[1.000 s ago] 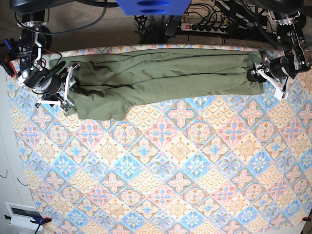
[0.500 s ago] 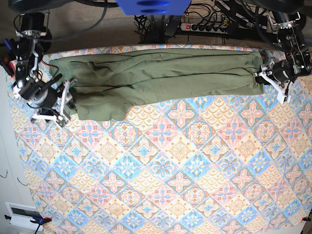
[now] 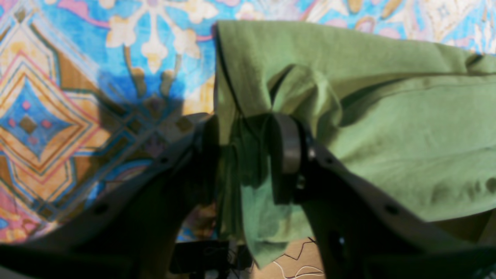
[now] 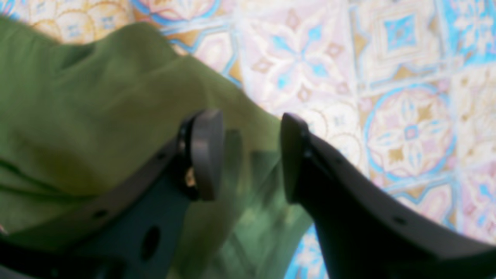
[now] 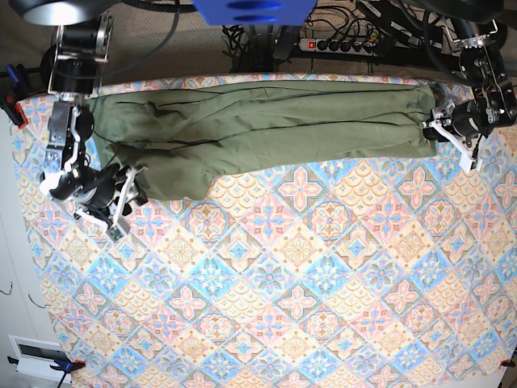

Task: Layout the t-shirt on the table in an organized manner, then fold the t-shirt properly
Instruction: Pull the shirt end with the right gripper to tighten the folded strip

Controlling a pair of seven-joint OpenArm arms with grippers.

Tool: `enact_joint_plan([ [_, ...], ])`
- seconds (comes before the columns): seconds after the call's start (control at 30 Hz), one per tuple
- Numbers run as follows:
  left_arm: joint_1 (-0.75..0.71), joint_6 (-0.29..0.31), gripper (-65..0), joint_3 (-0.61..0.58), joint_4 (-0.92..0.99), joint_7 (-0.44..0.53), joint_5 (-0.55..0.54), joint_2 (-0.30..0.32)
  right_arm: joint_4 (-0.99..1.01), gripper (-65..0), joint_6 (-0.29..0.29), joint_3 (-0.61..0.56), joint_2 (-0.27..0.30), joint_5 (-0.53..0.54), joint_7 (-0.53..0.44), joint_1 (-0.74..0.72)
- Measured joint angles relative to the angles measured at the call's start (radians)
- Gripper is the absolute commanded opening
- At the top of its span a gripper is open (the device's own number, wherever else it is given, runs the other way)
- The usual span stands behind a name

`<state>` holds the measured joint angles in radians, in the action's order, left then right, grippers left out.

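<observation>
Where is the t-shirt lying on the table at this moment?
In the base view the t-shirt stretches in a long band along the far edge of the table, between the right gripper at image left and the left gripper.

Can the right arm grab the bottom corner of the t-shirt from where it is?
Probably yes. The right gripper already has its open jaws above the t-shirt edge, with nothing else on the table blocking it.

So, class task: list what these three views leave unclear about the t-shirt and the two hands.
- Base view: the t-shirt lies bunched lengthwise; folds hide its neck and sleeves.
- Right wrist view: motion blur; whether the right hand pinches cloth is unclear.
- Left wrist view: the left hand clamps the hem, shadow hiding the contact.
- Base view: both hands too small.
</observation>
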<state>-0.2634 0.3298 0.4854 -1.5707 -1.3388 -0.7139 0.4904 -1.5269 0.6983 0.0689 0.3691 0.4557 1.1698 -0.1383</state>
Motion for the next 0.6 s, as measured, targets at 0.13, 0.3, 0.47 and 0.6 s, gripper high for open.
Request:
enact_joint_plan([
  [0.13,0.012,0.000,-42.5,0.000,0.000,0.000,0.000,0.000,0.165,-41.3,-0.003,0.005,0.007,-0.009,-0.048,-0.060],
  [0.3,0.014,0.000,-42.5,0.001,-0.001,0.003,0.000,0.000,0.327,-41.2,-0.003,0.005,0.002,-0.011,-0.112,-0.069],
  [0.47,0.017,0.000,-42.5,0.001,-0.001,0.003,-0.003,0.000,0.376,-37.8,-0.001,0.006,0.005,0.001,-0.135,-0.075],
  [0.6,0.016,0.000,-42.5,0.001,-0.001,0.003,-0.001,0.000,0.372,-34.3,0.000,0.006,0.005,0.013,-0.145,-0.060],
])
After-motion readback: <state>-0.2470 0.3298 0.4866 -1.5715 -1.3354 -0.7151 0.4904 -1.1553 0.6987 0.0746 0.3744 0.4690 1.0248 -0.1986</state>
